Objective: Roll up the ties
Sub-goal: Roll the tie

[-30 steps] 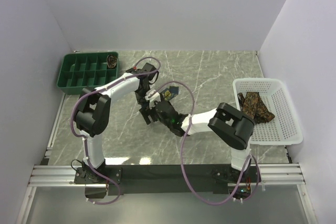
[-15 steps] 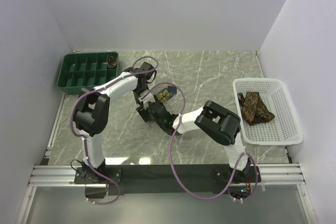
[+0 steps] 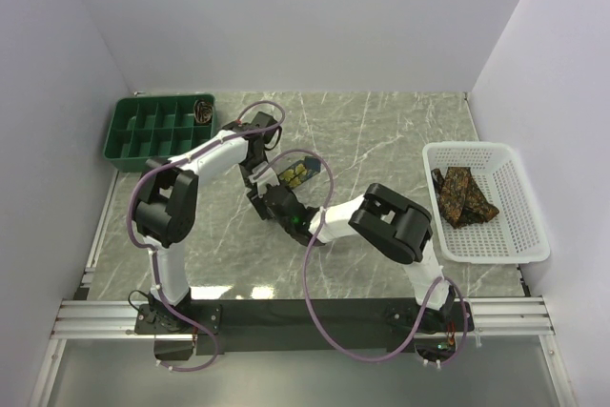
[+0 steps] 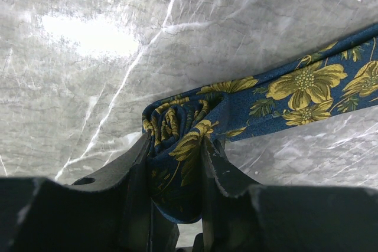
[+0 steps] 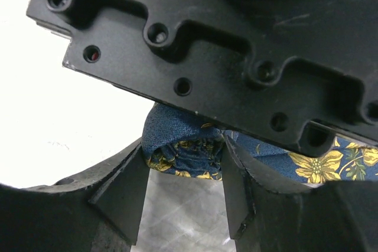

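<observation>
A navy tie with yellow flowers point(image 4: 307, 84) lies on the marble table, one end wound into a roll point(image 4: 177, 125). My left gripper point(image 4: 176, 146) is shut on that roll, and the loose tail runs off to the right. In the right wrist view, my right gripper point(image 5: 183, 149) has a finger touching each side of the same roll point(image 5: 183, 140), right under the left gripper's black body. From above, both grippers point(image 3: 255, 181) point(image 3: 274, 201) meet at mid-table beside the tie point(image 3: 297, 172). Brown patterned ties point(image 3: 462, 193) lie in the basket.
A white mesh basket point(image 3: 515, 235) stands at the right edge of the table. A green compartment tray point(image 3: 143, 135) sits at the back left, with a rolled tie point(image 3: 203, 110) in its far right compartment. Purple cables loop over both arms.
My right arm has reached left to the roll held by the left gripper, and its jaws have narrowed onto the roll. The left gripper has kept its grip, shifting only slightly.
</observation>
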